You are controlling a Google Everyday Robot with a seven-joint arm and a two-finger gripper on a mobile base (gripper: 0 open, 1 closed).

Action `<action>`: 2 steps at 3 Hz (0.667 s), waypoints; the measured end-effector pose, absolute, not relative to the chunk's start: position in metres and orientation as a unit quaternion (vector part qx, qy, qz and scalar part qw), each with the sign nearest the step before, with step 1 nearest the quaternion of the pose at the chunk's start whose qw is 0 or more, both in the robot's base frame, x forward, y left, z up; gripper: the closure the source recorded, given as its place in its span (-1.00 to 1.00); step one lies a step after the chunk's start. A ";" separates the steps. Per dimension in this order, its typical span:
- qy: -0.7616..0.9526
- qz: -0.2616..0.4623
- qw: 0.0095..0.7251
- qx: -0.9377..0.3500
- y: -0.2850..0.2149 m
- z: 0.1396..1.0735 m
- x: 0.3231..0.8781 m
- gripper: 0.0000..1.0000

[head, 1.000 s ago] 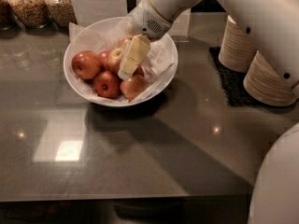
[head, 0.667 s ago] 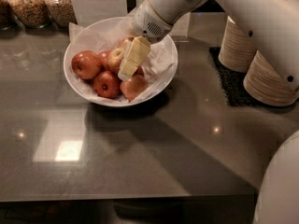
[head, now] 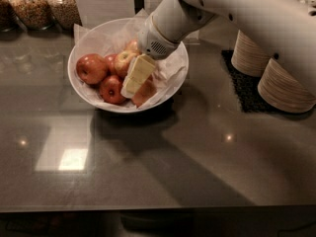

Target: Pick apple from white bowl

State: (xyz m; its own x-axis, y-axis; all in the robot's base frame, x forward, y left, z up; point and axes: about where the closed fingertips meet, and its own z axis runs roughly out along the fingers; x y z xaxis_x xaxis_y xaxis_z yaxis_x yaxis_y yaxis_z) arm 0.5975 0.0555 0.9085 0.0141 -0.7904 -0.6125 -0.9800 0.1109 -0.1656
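Lower than a second ago, the gripper (head: 129,88) has sunk deeper among the fruit, and the wrist behind it has come down with it; the bowl and the apples lie as they did.

From where I stand, the biggest thing is the white arm (head: 237,14), which reaches from the upper right across to the bowl. Under everything is the dark glossy counter (head: 148,172), with a bright square of reflected light (head: 71,159) near its left side. The white bowl (head: 83,94) stands at the back left of the counter, lined with crinkled white paper (head: 170,70). At the right, two stacks of beige bowls (head: 284,88) stand on a dark mat (head: 244,90), well apart from the white bowl. Behind the bowl, at the top left, are jars of grain (head: 29,6).

Inside the bowl, a deep red apple (head: 91,68) lies at the left and a second red one (head: 112,89) is in front. The apple (head: 122,62), red streaked with yellow, is in the middle of the bowl, and the gripper's pale yellow end lies just beside it on the right, partly over it. A paler peach apple (head: 145,94) shows just under the gripper. Whether the gripper is clasping anything or is loose, I cannot tell.
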 end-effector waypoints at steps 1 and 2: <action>0.673 0.172 0.308 -0.650 0.061 0.908 0.597 -1.00; 0.658 0.195 0.356 -0.634 0.083 0.914 0.616 -1.00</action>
